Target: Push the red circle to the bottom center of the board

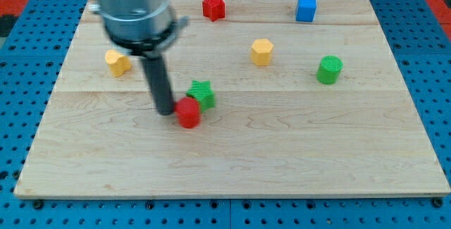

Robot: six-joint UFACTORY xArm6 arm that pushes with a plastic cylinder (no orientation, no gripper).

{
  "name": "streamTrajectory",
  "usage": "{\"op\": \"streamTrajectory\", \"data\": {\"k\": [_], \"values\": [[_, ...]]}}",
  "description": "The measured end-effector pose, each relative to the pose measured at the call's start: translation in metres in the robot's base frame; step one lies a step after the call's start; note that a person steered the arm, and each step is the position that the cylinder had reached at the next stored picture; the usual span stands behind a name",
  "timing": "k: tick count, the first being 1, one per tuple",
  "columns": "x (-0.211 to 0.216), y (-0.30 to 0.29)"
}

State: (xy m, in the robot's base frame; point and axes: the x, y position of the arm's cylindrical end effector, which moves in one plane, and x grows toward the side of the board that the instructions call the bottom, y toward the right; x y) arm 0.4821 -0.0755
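The red circle (188, 113) lies on the wooden board (282, 151) left of centre, touching the green star (202, 93) just above and to its right. My tip (165, 111) rests on the board right against the red circle's left side. The rod rises from there to the grey arm housing (132, 10) at the view's top left.
A red star (213, 7) and a blue cube (306, 8) sit near the board's top edge. A yellow block (118, 62) lies at the left, a yellow hexagon (261, 51) above centre, and a green cylinder (328, 70) at the right.
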Motion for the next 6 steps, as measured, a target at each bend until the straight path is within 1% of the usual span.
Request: {"op": "streamTrajectory", "data": {"k": [2,3,4,5,6], "values": [[0.000,0.001],[-0.003,0.013],[-0.014,0.026],[-0.009,0.045],[0.029,0.049]]}}
